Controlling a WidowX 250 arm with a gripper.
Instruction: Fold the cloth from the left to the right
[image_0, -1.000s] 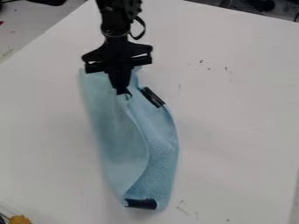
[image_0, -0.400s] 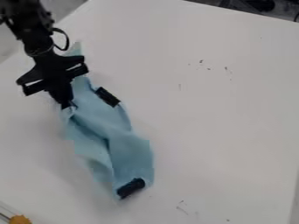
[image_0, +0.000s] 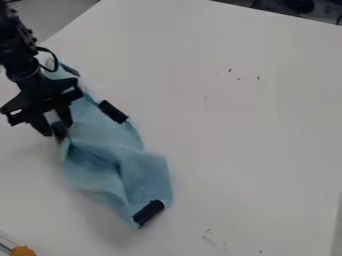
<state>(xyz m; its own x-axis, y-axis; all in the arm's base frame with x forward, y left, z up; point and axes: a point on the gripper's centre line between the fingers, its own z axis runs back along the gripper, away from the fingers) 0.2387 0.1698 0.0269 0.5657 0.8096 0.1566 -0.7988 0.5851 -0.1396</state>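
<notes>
At the far left of my view, the black arm (image_0: 21, 67) comes in from the upper corner, and down in the lower corner sits a small orange thing (image_0: 23, 251) beside a thin rod (image_0: 6, 247). Just right of the arm's edge I have the gripper (image_0: 57, 129) pointing down, its two fingers parted with a pale gap between them; something dark and blurred shows by the tips, and I can't tell from here whether they touch the cloth. The blue cloth (image_0: 143, 167) lies crumpled on the white table (image_0: 247, 150), slanting from beside the arm at the upper left down to the lower middle. I see creases across its lower half and three dark patches along it: one near the upper end (image_0: 70, 70), one on the right edge (image_0: 113, 111), one at the bottom corner (image_0: 148, 213). Further right, small dark marks (image_0: 230, 70) dot the table, and dark objects (image_0: 287, 5) stand past its edge at the upper right.
</notes>
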